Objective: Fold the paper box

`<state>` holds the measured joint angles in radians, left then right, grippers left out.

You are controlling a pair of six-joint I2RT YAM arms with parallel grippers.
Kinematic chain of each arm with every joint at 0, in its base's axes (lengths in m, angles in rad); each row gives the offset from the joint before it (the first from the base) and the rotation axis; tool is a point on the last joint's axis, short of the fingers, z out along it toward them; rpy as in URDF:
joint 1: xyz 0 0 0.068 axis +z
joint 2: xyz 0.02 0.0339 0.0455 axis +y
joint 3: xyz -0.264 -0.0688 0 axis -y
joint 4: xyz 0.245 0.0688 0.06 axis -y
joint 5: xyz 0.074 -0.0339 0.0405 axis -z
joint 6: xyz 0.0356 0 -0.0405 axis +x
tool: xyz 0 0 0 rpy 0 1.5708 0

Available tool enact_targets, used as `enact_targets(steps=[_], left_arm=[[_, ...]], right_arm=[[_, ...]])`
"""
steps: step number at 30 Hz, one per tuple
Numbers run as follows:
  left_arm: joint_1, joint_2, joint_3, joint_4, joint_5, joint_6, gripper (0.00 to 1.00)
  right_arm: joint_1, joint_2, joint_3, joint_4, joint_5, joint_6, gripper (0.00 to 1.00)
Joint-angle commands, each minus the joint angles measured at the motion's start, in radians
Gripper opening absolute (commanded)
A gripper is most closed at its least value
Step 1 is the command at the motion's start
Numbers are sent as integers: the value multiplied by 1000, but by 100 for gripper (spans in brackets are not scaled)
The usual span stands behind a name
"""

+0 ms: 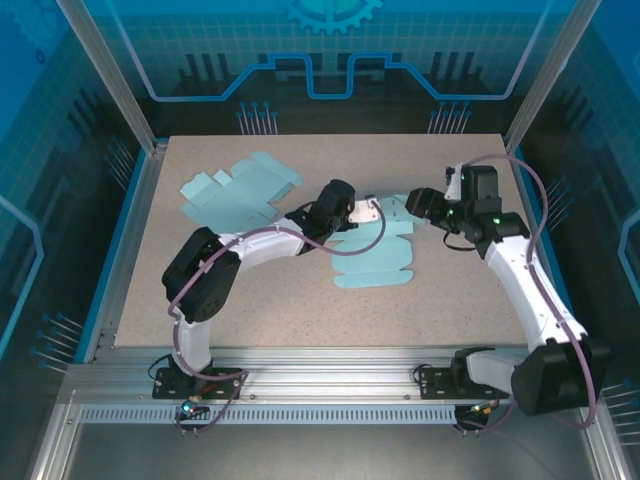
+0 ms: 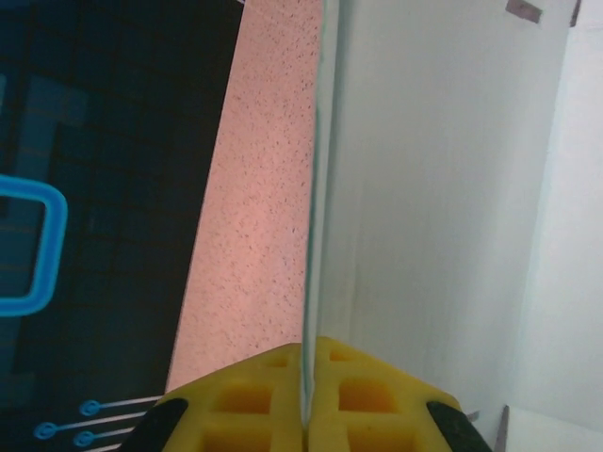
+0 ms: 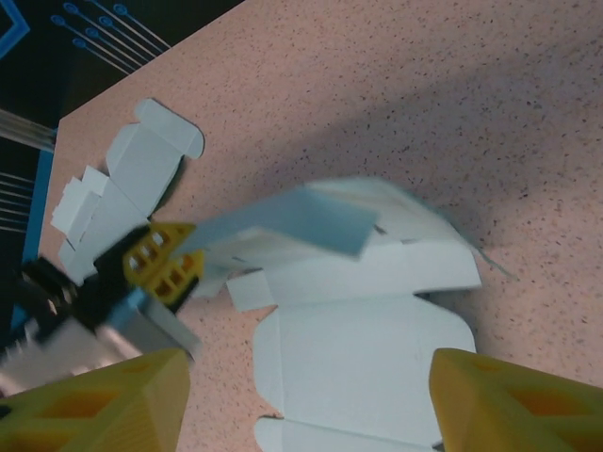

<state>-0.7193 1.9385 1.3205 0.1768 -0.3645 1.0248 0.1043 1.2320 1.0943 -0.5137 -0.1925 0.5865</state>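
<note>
Well off to the left of the left claw point(image 1: 366, 212): spare blank point(image 1: 240, 190), flat on the counter point(image 1: 260, 300), apart from both arms. Left claw clenched on one flap point(image 3: 283, 221) of the paper box point(image 1: 372, 255), thin sheet edge pinched between the yellow fingers point(image 2: 245, 400) and held up off the counter. Remainder of the paper box spread flat just below and to the right of that claw, creased panels and tabs fanned out. Right claw point(image 3: 301, 405) released, fingers standing wide apart above the flat panels, nothing between them, close beside the raised flap and facing the left claw. Handling, as judged: thin card, very light, limp across the broad panels yet springy along the scored lines. Likely to slide on the counter when pushed, and to crease or tear if pinched hard at a corner. Best hold, as judged: at the middle of a panel edge near a score line, not on the small tabs, with the opposite claw pinning the neighbouring panel to keep the fold on the crease. Risk: flap slipping out of the pinch, or whole sheet dragging along rather than bending.
</note>
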Motion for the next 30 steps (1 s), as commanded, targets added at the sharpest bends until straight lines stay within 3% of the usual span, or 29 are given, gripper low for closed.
enact_targets(steps=[1,7,19,30], left_arm=[[-17,13,-46,185,-80,106,0],[-38,39,-72,211,-92,134,0],[-53,63,-83,265,-124,166,0],[-66,88,-86,288,-135,183,0]], right_arm=[[-13,58,56,15,-29,23,64],[9,146,75,41,-38,44,56],[64,337,172,40,-14,36,61],[97,429,158,195,-161,134,61]])
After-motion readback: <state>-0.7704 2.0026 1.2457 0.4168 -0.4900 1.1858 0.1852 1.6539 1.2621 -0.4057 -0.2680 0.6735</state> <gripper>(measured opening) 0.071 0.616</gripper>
